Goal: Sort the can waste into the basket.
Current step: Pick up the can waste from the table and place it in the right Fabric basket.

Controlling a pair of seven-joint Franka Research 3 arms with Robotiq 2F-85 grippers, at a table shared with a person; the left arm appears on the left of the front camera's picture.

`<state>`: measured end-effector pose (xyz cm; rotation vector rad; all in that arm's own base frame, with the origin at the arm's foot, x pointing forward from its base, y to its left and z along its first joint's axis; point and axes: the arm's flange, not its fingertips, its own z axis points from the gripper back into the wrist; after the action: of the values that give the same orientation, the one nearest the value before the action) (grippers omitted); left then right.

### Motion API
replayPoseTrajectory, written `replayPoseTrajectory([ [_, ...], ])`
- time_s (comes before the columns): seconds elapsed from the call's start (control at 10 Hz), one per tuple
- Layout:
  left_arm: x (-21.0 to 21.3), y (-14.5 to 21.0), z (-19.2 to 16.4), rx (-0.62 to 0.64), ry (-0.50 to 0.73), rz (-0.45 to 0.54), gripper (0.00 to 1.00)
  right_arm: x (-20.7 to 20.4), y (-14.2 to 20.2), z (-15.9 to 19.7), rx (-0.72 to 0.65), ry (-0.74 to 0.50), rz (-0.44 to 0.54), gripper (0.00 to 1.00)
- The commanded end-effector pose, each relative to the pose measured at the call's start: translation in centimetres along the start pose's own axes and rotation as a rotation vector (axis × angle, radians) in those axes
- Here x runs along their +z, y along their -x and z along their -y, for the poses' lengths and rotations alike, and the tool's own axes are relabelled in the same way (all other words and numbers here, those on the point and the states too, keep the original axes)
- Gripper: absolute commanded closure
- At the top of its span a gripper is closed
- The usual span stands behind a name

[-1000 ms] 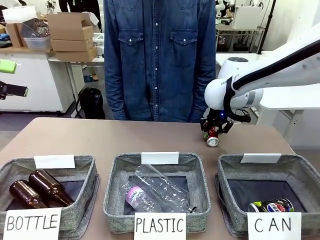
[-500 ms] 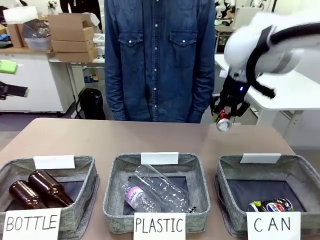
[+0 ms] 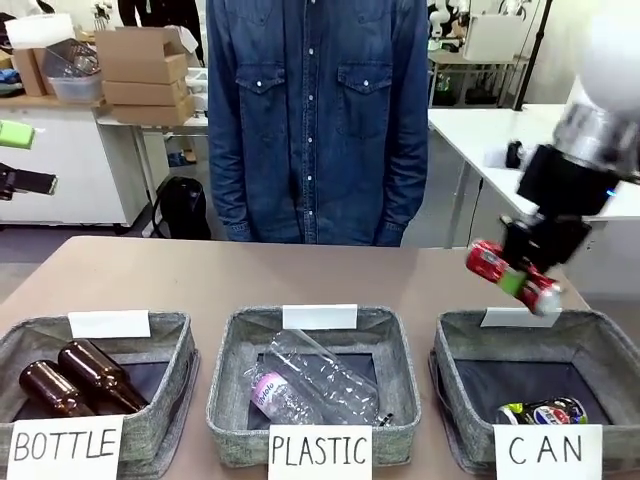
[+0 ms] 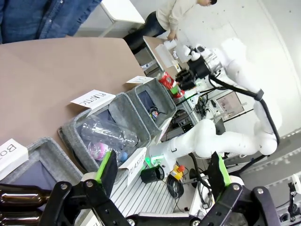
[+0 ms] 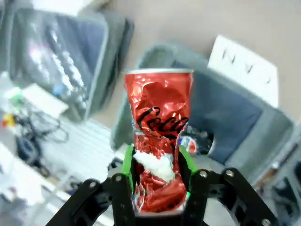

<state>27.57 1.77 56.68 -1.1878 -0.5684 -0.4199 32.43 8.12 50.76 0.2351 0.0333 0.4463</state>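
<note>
My right gripper (image 3: 520, 277) is shut on the red can (image 3: 512, 276) and holds it tilted in the air, just above the far rim of the grey basket labelled "CAN" (image 3: 600, 340). The right wrist view shows the dented red can (image 5: 157, 141) pinched between the green pads, with the same basket (image 5: 244, 117) below. The black Pepsi-style can (image 3: 543, 411) lies inside that basket, near its front. My left gripper (image 4: 162, 172) is open and empty, well away to the left; its view catches the red can (image 4: 168, 81) far off.
The "PLASTIC" basket (image 3: 232, 345) in the middle holds two clear plastic bottles (image 3: 315, 385). The "BOTTLE" basket (image 3: 170, 335) on the left holds two brown glass bottles (image 3: 80, 378). A person in a denim shirt (image 3: 318, 120) stands at the far side.
My right arm has lifted the red can off the table, then swung it right and toward the near side, from the table's far right to above the "CAN" basket.
</note>
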Motion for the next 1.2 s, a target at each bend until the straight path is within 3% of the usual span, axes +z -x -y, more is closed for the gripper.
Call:
replayPoseTrajectory([
  [0.0, -0.1, 0.0, 0.1, -0.016, 0.007, 0.004, 0.00, -1.0, 2.9, 2.6, 0.109, -0.037, -0.039, 1.00],
  [0.6, -0.1, 0.0, 0.1, -0.016, 0.007, 0.004, 0.00, -1.8, 2.7, 3.7, 0.095, -0.064, -0.059, 1.00],
  [0.7, -0.1, 0.0, 0.1, -0.016, 0.007, 0.004, 0.00, -1.8, 2.6, 3.7, 0.087, -0.059, -0.049, 0.41],
  [0.8, -0.1, 0.0, 0.1, -0.016, 0.007, 0.004, 0.00, -1.8, 2.6, 3.7, 0.087, -0.054, -0.045, 0.33],
  [0.9, -0.1, 0.0, 0.1, -0.016, 0.007, 0.004, 0.00, -1.8, 2.6, 3.7, 0.090, -0.046, -0.044, 0.00],
  [1.1, -0.1, 0.0, 0.1, -0.016, 0.007, 0.004, 0.00, -1.7, 2.3, 3.7, 0.076, -0.050, -0.044, 0.00],
])
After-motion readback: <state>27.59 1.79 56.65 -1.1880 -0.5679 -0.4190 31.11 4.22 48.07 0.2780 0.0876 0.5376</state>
